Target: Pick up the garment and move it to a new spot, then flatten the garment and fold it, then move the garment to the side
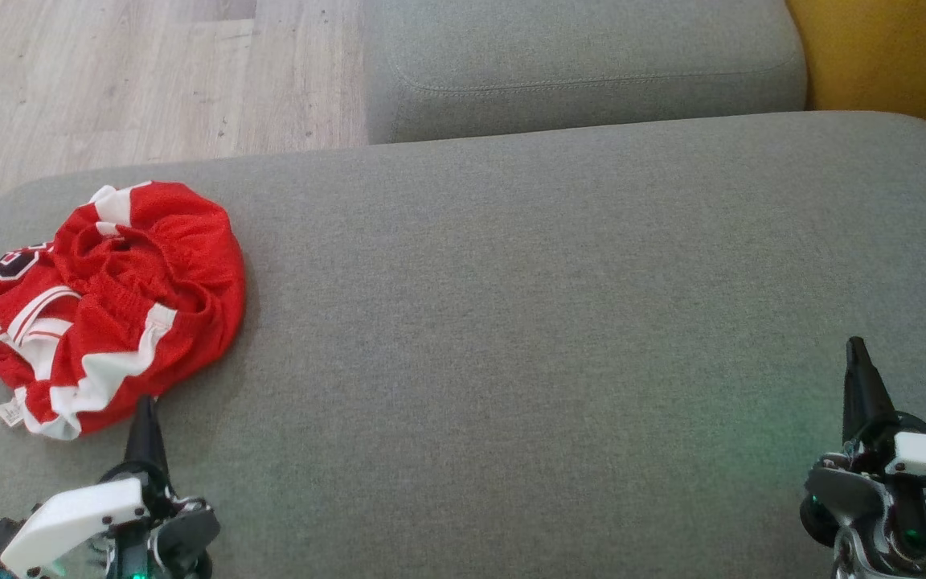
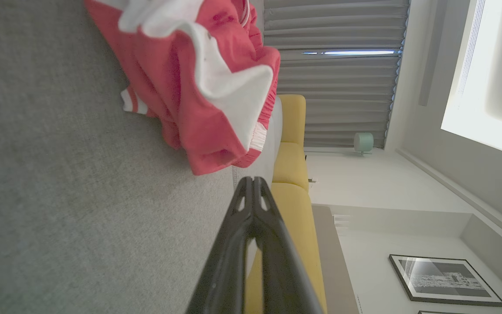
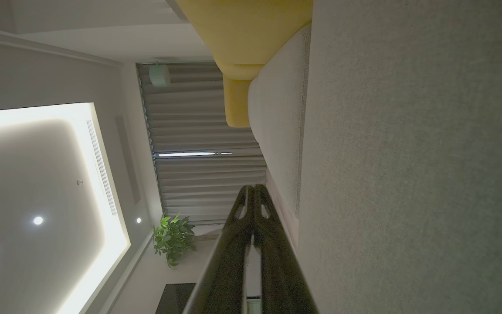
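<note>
Pointing a clenched, empty left gripper from seven o'clock toward the crumpled red garment at nine o'clock on the couch, likely readying the pick-up, with the right gripper clenched idle at four o'clock.

Crumpled red-and-white garment lies on grey cushion.

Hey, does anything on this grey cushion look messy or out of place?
The red and white sports garment lies crumpled in a heap at the left end of the grey cushion, fabric bunched, its label poking out, not flat. Nothing else looks odd.
</note>
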